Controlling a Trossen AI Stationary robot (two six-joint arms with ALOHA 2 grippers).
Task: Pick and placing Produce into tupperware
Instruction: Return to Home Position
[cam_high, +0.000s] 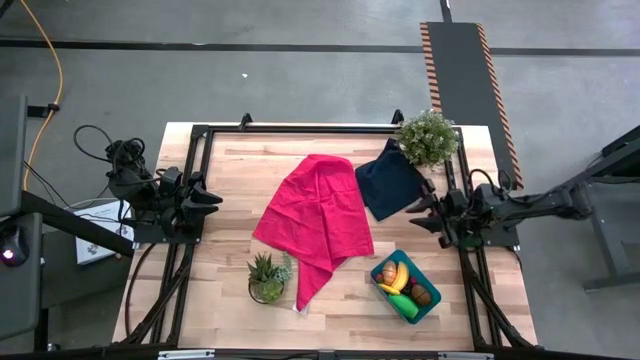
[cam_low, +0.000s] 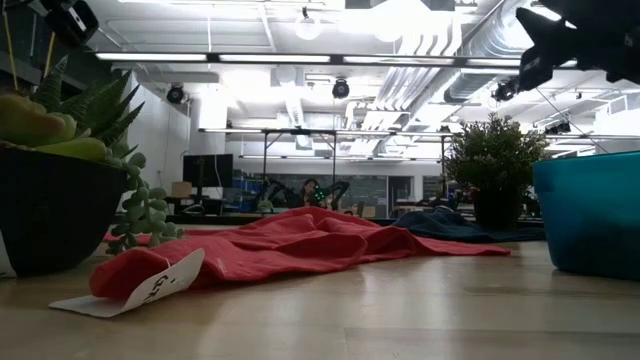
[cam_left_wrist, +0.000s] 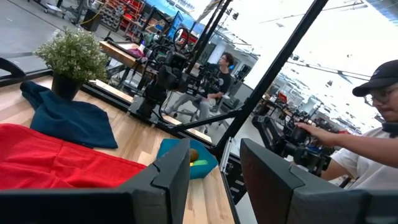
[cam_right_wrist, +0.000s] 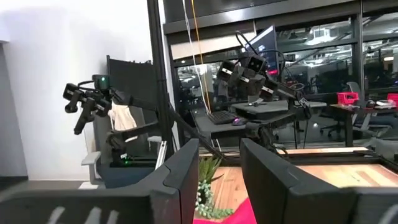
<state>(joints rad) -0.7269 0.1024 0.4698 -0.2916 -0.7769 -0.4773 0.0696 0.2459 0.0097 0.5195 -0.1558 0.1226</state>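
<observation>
Wooden worktop (cam_high: 230, 170): tupperware (cam_high: 385, 263), long axis diagonal, holds the produce (cam_high: 399, 277) by the right-side corner, near the right end effector (cam_high: 418, 215), well apart from the left end effector (cam_high: 205, 195); both hang clear, fingers apart.

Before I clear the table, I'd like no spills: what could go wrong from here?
The tupperware, full of produce, sits near the table's edge; a knock could spill it. The red cloth lies close to it and to the small potted plant; pulling the cloth might drag either. The left gripper and right gripper wait open at the table's sides, so reaching past them risks a bump.
</observation>
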